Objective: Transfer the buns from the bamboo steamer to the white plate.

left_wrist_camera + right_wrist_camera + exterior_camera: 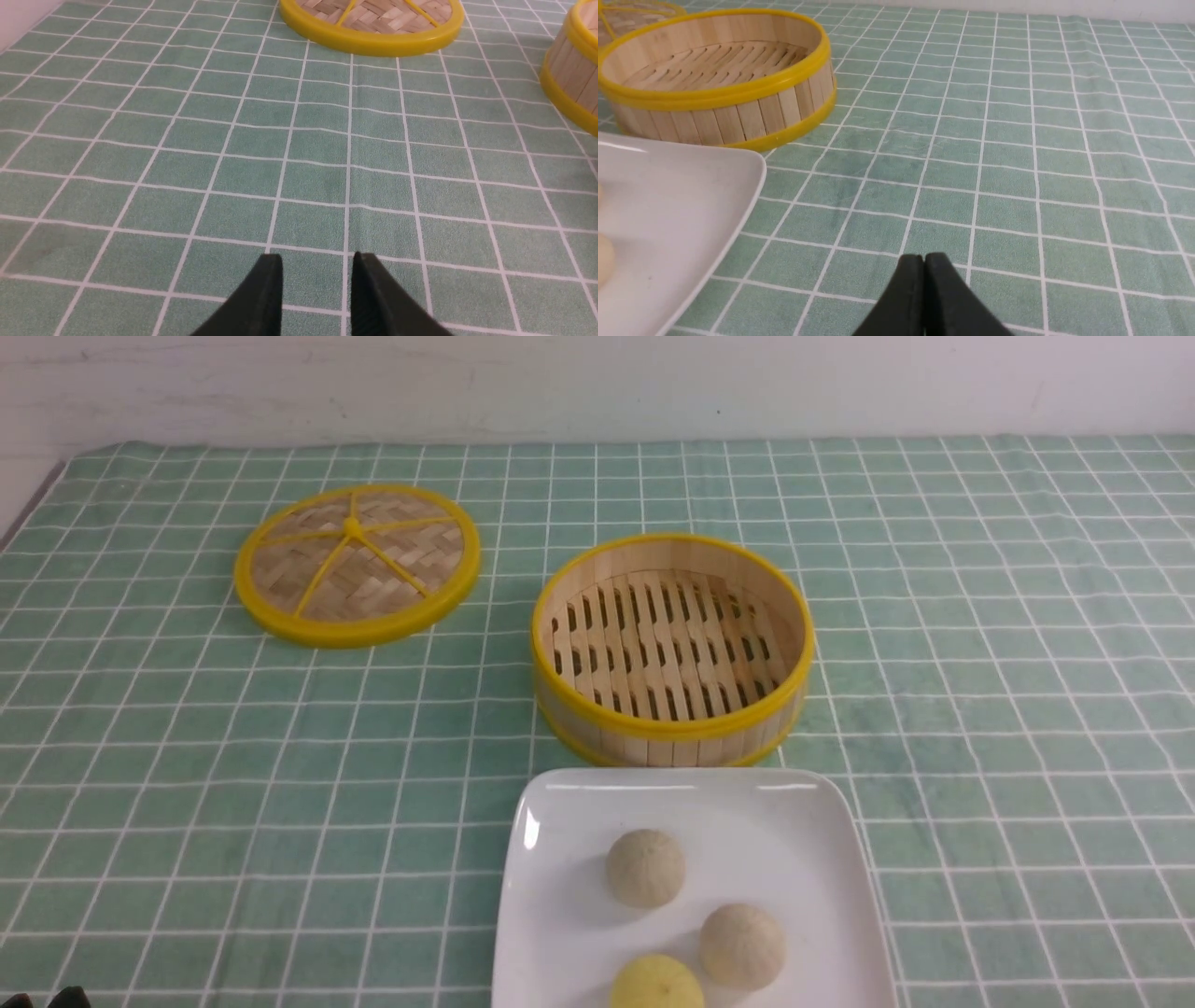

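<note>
The table (980, 709) is spread with a green tablecloth (187, 756) gridded in white, and it ends at a pale wall (597, 383) on the far side. The bamboo steamer (672, 737) stands uncovered near the middle, its slatted floor in full view. Its woven lid (357, 563), with a yellow rim and spokes, lies flat on the cloth to the robot's left and a little farther back, apart from the steamer.

The white plate (560, 896) sits directly in front of the steamer. Its far rim is right at the steamer's wall, and I cannot tell whether they touch. All three buns rest on the plate: one cream bun (645, 868) near its centre, a second cream bun (742, 946) nearer and to the right, and the yellow bun (656, 983) close beside that one, partly cut off by the picture's edge.

The left end effector (317, 259) hangs low over bare cloth with its black fingers narrowly apart, holding nothing. The right end effector (924, 259) is over the cloth to the right of the plate, fingers pressed tip to tip, gripping nothing.
</note>
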`<action>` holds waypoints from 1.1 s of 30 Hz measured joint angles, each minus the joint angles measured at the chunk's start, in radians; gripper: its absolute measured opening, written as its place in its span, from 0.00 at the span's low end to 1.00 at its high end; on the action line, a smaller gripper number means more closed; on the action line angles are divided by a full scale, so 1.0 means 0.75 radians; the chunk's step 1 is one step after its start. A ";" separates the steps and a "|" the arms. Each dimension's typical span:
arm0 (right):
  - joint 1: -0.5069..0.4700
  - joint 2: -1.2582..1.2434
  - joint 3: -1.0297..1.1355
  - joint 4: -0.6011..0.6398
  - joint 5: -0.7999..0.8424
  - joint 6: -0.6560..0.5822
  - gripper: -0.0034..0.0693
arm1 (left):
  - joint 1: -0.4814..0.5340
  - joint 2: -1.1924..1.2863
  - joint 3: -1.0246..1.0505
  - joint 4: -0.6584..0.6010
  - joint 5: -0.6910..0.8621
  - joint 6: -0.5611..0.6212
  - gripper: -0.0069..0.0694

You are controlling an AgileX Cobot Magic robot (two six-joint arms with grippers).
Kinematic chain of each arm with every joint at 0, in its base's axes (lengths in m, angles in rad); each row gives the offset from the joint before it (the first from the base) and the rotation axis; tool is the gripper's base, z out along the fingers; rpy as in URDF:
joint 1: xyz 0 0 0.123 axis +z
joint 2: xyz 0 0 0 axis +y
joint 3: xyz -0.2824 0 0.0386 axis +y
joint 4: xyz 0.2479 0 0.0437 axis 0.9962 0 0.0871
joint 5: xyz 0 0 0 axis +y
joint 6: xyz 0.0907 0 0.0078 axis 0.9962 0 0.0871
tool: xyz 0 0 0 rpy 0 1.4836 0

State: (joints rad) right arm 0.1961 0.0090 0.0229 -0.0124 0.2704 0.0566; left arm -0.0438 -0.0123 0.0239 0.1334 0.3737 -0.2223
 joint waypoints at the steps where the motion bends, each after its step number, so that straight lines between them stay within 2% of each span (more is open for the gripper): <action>1: -0.001 -0.015 0.000 0.000 0.025 0.000 0.07 | 0.000 0.000 0.000 0.000 0.000 0.000 0.41; 8: -0.056 -0.024 -0.010 -0.001 0.143 0.000 0.08 | 0.000 0.000 0.000 0.000 0.000 0.000 0.41; 33: -0.070 -0.026 -0.012 -0.001 0.154 -0.007 0.10 | 0.000 0.000 0.000 0.000 0.000 0.000 0.41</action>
State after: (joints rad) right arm 0.1437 -0.0101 0.0137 -0.0133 0.3859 0.0512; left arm -0.0438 -0.0123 0.0239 0.1334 0.3737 -0.2223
